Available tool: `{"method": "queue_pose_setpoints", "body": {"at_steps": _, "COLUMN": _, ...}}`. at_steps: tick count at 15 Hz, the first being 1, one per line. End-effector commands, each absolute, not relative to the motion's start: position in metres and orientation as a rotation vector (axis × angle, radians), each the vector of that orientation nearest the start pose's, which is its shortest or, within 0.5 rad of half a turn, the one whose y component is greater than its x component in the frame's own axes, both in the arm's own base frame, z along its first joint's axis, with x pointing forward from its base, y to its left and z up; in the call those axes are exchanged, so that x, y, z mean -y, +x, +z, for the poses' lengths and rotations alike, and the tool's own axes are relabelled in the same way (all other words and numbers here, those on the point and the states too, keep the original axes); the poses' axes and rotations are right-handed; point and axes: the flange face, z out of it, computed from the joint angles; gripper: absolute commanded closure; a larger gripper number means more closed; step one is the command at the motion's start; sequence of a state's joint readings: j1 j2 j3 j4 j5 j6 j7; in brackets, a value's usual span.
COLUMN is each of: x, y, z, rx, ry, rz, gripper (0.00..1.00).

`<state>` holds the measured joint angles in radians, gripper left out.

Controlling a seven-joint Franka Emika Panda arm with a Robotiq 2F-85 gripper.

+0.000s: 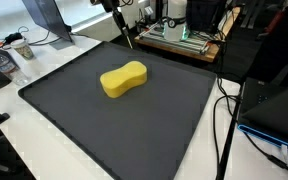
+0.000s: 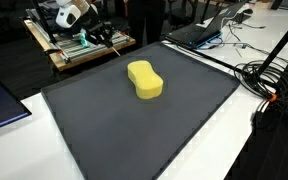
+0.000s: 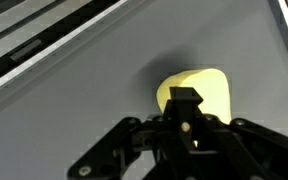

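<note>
Hovering closed claw (image 1: 130, 40), wrist view half-hiding yellow sponge (image 3: 209, 90)

We read no text, label, brand, number or sign in any of the views. The yellow sponge (image 1: 123, 80) and the dark mat (image 1: 74, 125) under it show plain surfaces with no print we can make out. Any marks on the equipment (image 2: 79, 45) at the far edge of the tabletop (image 1: 54, 55) are too small and blurred for us to read.
</note>
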<state>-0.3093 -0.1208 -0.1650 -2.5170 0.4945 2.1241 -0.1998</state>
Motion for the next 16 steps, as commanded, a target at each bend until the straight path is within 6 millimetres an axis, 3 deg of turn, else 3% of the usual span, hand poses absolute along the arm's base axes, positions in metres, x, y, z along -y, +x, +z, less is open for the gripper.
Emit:
{"method": "queue_pose_setpoints", "body": {"at_steps": 1, "x": 0.125, "y": 0.371, "z": 0.341, "rx": -0.864, "ry": -2.687, "rz": 0.044, "gripper": 0.96}}
{"method": "queue_pose_setpoints", "body": {"at_steps": 4, "x": 0.076, "y": 0.370, "z": 0.359, "rx": -0.954, "ry": -2.820, "rz": -0.055, "gripper": 0.96}}
{"method": "queue_pose_setpoints", "body": {"at_steps": 5, "x": 0.102, "y": 0.384, "z": 0.348, "rx": -0.894, "ry": -2.754, "rz": 0.034, "gripper": 0.96}}
{"method": "queue_pose_setpoints", "body": {"at_steps": 6, "x": 0.088, "y": 0.384, "z": 0.352, "rx": -0.894, "ry": -2.771, "rz": 0.019, "gripper": 0.84}}
{"method": "queue_pose_setpoints", "body": {"at_steps": 7, "x": 0.084, "y": 0.384, "z": 0.354, "rx": -0.881, "ry": -2.772, "rz": 0.017, "gripper": 0.84}}
{"method": "queue_pose_setpoints", "body": {"at_steps": 10, "x": 0.099, "y": 0.381, "z": 0.348, "rx": -0.905, "ry": -2.749, "rz": 0.031, "gripper": 0.84}}
{"method": "queue_pose_setpoints", "body": {"at_steps": 11, "x": 0.101, "y": 0.381, "z": 0.346, "rx": -0.909, "ry": -2.746, "rz": 0.035, "gripper": 0.96}}
{"method": "queue_pose_setpoints", "body": {"at_steps": 16, "x": 0.058, "y": 0.380, "z": 0.368, "rx": -0.821, "ry": -2.918, "rz": -0.022, "gripper": 0.96}}
